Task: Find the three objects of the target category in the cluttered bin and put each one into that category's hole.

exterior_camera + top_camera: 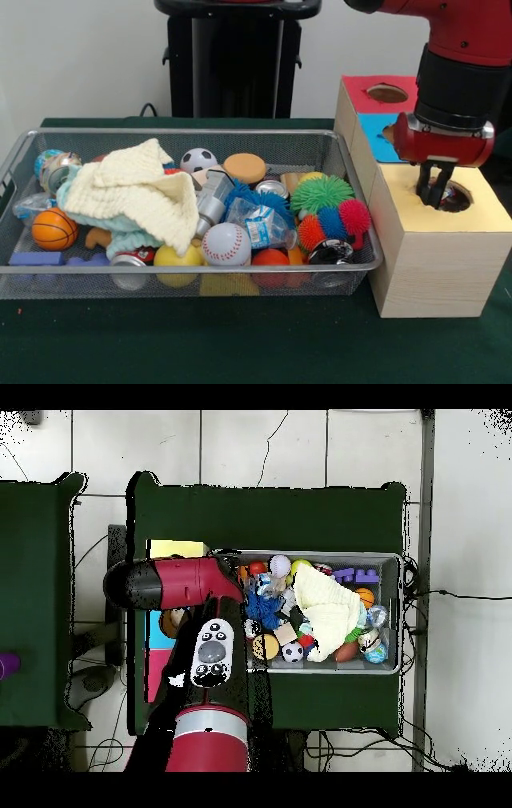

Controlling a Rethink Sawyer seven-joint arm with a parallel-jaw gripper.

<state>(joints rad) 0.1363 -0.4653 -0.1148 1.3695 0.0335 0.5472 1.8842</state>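
The wire-mesh bin (192,133) is full of mixed toys; it also shows in the overhead view (400,616). No small printed cloth pieces show in it; they are hidden or out of view. My gripper (436,196) hangs straight down over the round hole (459,197) in the yellow top of the pale wooden box (436,268), right of the bin. Its tips reach into the hole's mouth. The jaws stand slightly apart and nothing shows between them. In the overhead view the arm (190,584) covers the gripper and the hole; parts of the yellow, blue and red tops show.
A large cream knitted cloth (136,192) lies over the bin's left half, among balls, cans and spiky pom-poms (322,194). Behind the yellow box stand the blue-topped (374,138) and red-topped (387,93) holes. The black pedestal (236,56) stands behind the bin.
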